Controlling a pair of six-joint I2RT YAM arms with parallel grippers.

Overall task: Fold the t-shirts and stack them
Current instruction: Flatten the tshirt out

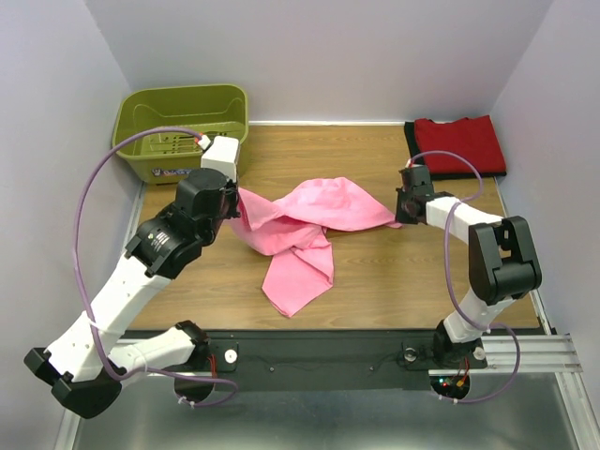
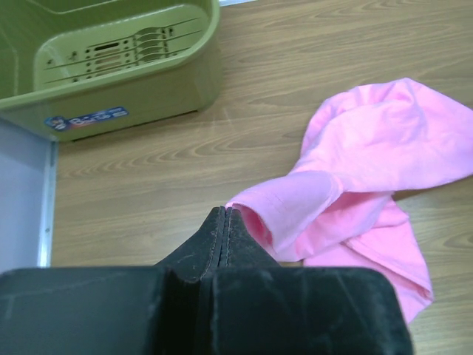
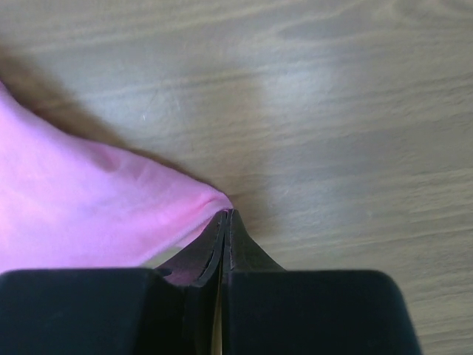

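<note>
The pink t-shirt [image 1: 309, 225] lies crumpled across the middle of the wooden table, one part trailing toward the near edge. My left gripper [image 1: 236, 202] is shut at the shirt's left end. In the left wrist view a rolled edge of the pink t-shirt [image 2: 369, 148] meets the tips of the closed left gripper [image 2: 225, 212]. My right gripper [image 1: 401, 217] is shut on the shirt's right corner. There the pink t-shirt [image 3: 89, 207] is drawn to a point at the right gripper [image 3: 227, 214]. The red t-shirt [image 1: 459, 145] lies folded at the back right, on a black t-shirt [image 1: 412, 141] that shows only as an edge.
An olive-green plastic basket [image 1: 178, 131] stands at the back left corner, close behind my left arm; its wall [image 2: 111, 74] fills the top left of the left wrist view. White walls close in the table at the left, back and right. Bare wood [image 3: 332, 111] lies ahead of the right gripper.
</note>
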